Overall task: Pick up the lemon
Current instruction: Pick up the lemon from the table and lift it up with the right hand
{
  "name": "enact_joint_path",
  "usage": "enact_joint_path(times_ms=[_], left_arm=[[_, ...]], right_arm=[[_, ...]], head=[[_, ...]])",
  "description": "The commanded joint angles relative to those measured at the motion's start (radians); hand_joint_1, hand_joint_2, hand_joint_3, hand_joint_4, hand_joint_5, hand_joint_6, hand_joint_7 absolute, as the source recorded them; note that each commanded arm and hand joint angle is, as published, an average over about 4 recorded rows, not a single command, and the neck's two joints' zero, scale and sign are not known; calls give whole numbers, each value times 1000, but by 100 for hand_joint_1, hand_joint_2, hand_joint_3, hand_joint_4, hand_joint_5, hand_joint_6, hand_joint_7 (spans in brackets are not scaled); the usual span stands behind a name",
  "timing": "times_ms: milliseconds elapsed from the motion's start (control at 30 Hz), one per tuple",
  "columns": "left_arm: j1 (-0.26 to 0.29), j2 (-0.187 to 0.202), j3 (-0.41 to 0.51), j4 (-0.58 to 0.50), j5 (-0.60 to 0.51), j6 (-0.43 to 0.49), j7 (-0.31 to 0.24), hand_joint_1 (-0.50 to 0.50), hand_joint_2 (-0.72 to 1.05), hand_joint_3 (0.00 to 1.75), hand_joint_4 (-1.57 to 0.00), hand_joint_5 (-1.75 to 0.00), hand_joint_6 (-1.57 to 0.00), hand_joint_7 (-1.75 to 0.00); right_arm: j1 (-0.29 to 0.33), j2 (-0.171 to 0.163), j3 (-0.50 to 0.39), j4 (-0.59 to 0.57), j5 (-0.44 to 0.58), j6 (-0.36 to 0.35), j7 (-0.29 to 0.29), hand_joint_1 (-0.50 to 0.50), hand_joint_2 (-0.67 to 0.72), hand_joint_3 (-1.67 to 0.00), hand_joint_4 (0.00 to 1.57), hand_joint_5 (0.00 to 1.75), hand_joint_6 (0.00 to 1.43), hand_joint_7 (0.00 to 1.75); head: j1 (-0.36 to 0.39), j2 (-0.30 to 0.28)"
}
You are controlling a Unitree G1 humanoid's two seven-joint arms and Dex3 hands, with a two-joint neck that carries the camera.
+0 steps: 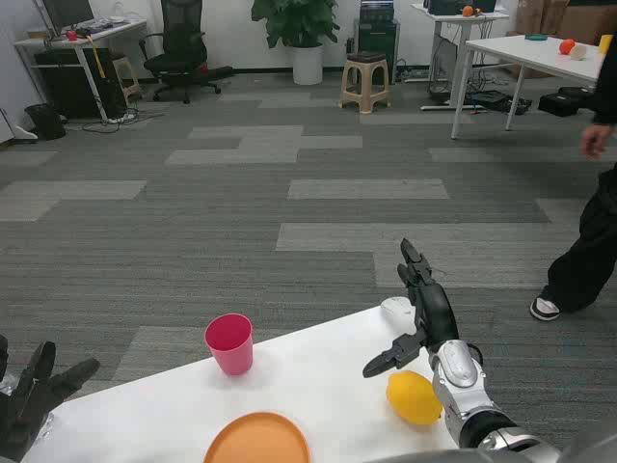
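Landmark is the lemon (414, 397), yellow, lying on the white table (318, 381) near its right edge, not lifted, free of any grasp. Nearest the camera, left of the lemon and lower, an orange plate (257, 440) sits partly cut off by the bottom edge. Right hand (422, 307) is just above and beyond the lemon, fingers spread and pointing away, thumb stuck out to the left over the table; it holds nothing, and the silver forearm runs down just right of the lemon. Looks like a pre-grasp hover, hand opened wide so it can come down around the fruit; contact with the lemon can't be confirmed, seems apart. Far left of the lemon, at the table's corner, left hand (34, 394) waits with fingers apart, empty, out of the way. Left of the lemon and a bit farther back, a pink cup (229, 343) stands upright, well apart. Beyond the lemon, off the table on grey carpet to the right, a person (588, 241) in dark trousers stands at the frame edge. Far back: a stool (366, 82), an office chair (183, 43), a potted plant (306, 34).
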Motion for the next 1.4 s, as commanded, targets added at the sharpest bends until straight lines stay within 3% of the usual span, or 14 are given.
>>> enact_joint_path(times_ms=[33,67,100,400,600,867,1100,1233,1400], left_arm=[[-1,0,4,22,-2,10,5,50,105,9,0,0,0,0],[-1,0,4,22,-2,10,5,50,105,9,0,0,0,0],[0,0,4,22,-2,10,5,50,105,9,0,0,0,0],[0,0,4,22,-2,11,5,50,105,9,0,0,0,0],[-2,2,3,21,-2,11,5,50,105,9,0,0,0,0],[-5,2,-1,22,-3,13,4,50,105,9,0,0,0,0],[-4,1,-1,22,-2,13,5,50,105,9,0,0,0,0],[-4,0,-1,21,-2,13,5,50,105,9,0,0,0,0],[-3,0,-1,22,-2,13,5,50,105,9,0,0,0,0]], right_arm=[[-125,-44,141,45,10,11,20,-29,28,-16,0,19,0,0],[-125,-44,141,45,10,11,20,-29,28,-16,0,19,0,0],[-125,-44,141,44,10,11,20,-29,28,-16,0,19,0,0],[-125,-45,146,36,10,11,21,-29,28,-16,0,19,0,0],[-125,-45,143,30,10,11,24,-29,28,-16,0,19,0,0],[-125,-45,143,28,10,11,24,-29,28,-16,0,19,0,0],[-123,-44,146,24,10,11,24,-29,28,-16,0,24,0,0],[-123,-45,146,21,10,11,24,-29,28,-16,0,22,0,0],[-114,-46,127,10,10,10,28,-29,28,-16,0,27,0,0]], head=[[-26,-293],[-23,-264],[-16,-177],[-15,-182],[-83,-208],[143,-127],[205,-59],[162,-64],[-50,-81]])
